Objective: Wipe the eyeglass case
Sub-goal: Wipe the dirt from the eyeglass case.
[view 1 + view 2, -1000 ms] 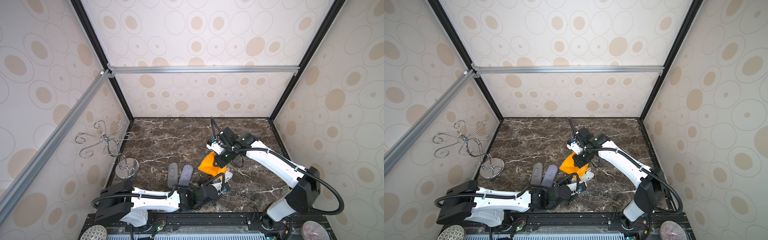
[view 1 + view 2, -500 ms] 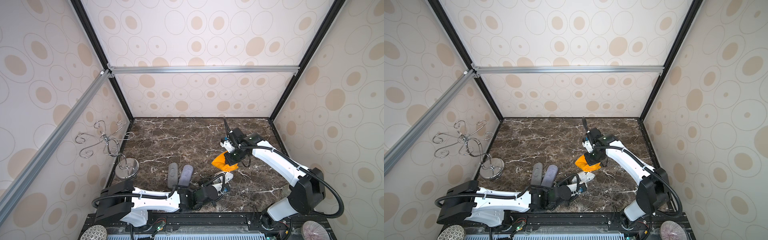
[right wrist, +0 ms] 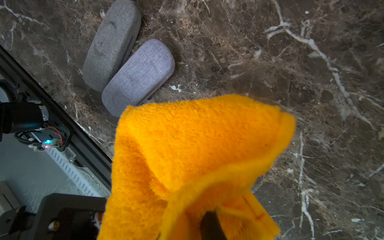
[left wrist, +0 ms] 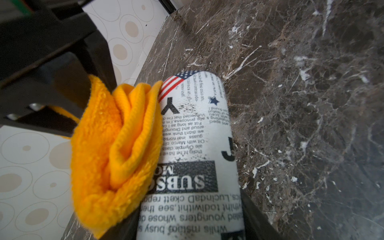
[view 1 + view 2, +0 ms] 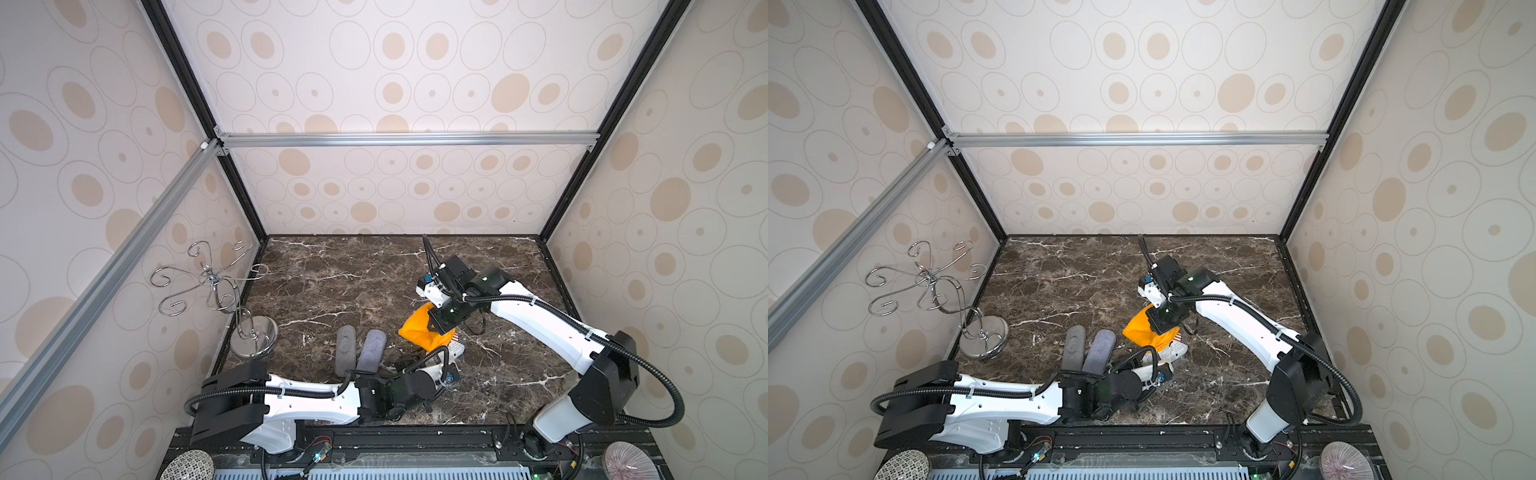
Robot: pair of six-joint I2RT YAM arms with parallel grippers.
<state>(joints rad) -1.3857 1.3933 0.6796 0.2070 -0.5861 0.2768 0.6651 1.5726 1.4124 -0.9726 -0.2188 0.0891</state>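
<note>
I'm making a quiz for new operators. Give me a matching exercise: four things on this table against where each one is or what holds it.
1 orange cloth
2 newsprint eyeglass case
3 grey cases
4 chrome hook stand

a in the left gripper
b by the left wall
c in the right gripper
d side by side, untouched

Pairs: 1-c, 2-a, 3-d, 4-b

So the eyeglass case [image 5: 456, 348] is near the front of the table [image 5: 353, 266], about mid-width, with the cloth [image 5: 419, 330] bunched against its far end, touching. Just left of it, a spare case [image 5: 372, 348] and a second spare case [image 5: 345, 348] lie side by side. The hook stand [image 5: 253, 338] is further left, by the wall.
</note>
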